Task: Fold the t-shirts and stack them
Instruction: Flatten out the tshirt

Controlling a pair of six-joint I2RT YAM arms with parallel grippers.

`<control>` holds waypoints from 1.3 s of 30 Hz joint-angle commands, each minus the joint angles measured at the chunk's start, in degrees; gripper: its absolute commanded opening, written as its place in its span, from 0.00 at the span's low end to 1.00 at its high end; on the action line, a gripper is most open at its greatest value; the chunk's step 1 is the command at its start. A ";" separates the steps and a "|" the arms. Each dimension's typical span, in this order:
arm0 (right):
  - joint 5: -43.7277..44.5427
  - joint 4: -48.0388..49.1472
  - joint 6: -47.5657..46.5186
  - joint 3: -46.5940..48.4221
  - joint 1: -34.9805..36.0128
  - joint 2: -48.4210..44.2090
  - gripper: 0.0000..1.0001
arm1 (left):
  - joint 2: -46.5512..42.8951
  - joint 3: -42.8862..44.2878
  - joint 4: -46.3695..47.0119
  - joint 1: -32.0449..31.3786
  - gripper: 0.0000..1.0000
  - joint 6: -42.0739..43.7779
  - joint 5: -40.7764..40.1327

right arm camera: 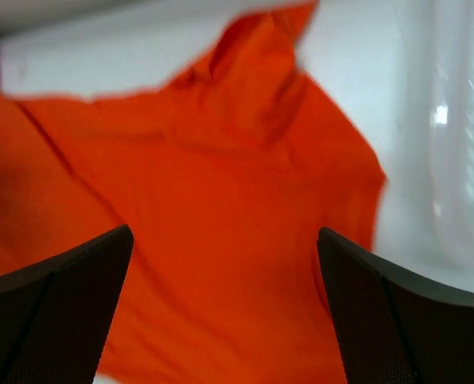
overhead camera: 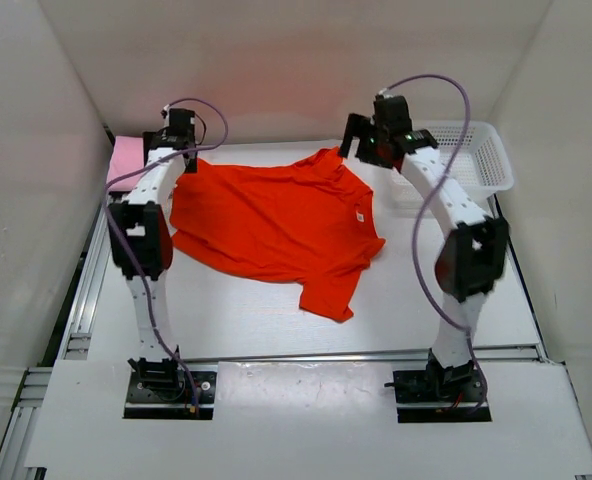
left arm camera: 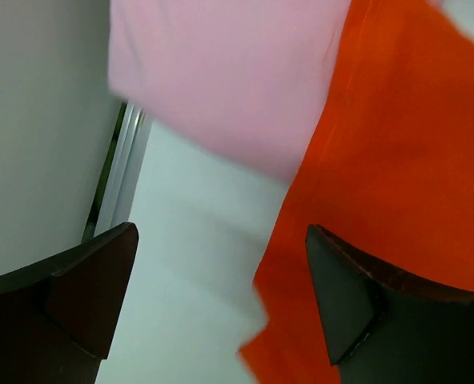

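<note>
Bolted at the near edge of the bench (overhead camera: 276, 330), the two arm bases (overhead camera: 166, 385) sit side by side, and both arms reach up and away toward the far side.

Between them, the orange-red t-shirt (overhead camera: 276, 220) lies spread open on the bench, collar toward the right. One short sleeve points back toward the bases, and a small white tag (overhead camera: 359, 213) shows near its right side. The cloth is loosely laid, with soft wrinkles and uneven edges.

The left hand (overhead camera: 181, 128) hangs over the shirt's far-left edge. In its wrist view, the left hand's dark fingers (left arm camera: 85, 296) stand wide apart with nothing between them, only bare bench and the orange hem below. Just beyond lies the light pink t-shirt (overhead camera: 126, 160), in the far-left corner. Its edge meets the orange cloth, though I cannot tell which one overlaps.

The right hand (overhead camera: 361, 135) hovers above the collar end. Its fingers (right arm camera: 69, 304) are likewise spread wide and hold nothing, with the orange shirt lying slack underneath.

A white mesh basket (overhead camera: 471, 160) stands at the far-right corner, just beside the shirt's right shoulder.
</note>
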 commanded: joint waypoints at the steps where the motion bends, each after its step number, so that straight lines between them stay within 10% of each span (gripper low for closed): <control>1: -1.60 -4.42 -8.33 -12.77 2.59 -16.22 0.99 | -21.03 -10.23 -0.44 0.70 0.97 -0.21 4.22; 8: -7.75 -5.04 -7.13 -44.25 6.11 -33.64 0.83 | -31.43 -32.75 -11.52 2.97 0.44 -0.21 13.10; 14: -11.97 -1.08 -6.94 -58.77 10.58 -37.52 0.56 | -19.76 -30.94 -11.00 8.51 0.49 -0.21 20.92; 24: -13.72 5.16 -4.67 -71.61 12.79 -36.30 0.52 | -10.60 -27.50 -8.89 9.66 0.70 -0.21 29.01; 39: -14.35 3.06 -5.90 -70.03 17.19 -30.23 0.50 | -18.41 -31.27 -8.36 12.03 0.62 -0.21 33.33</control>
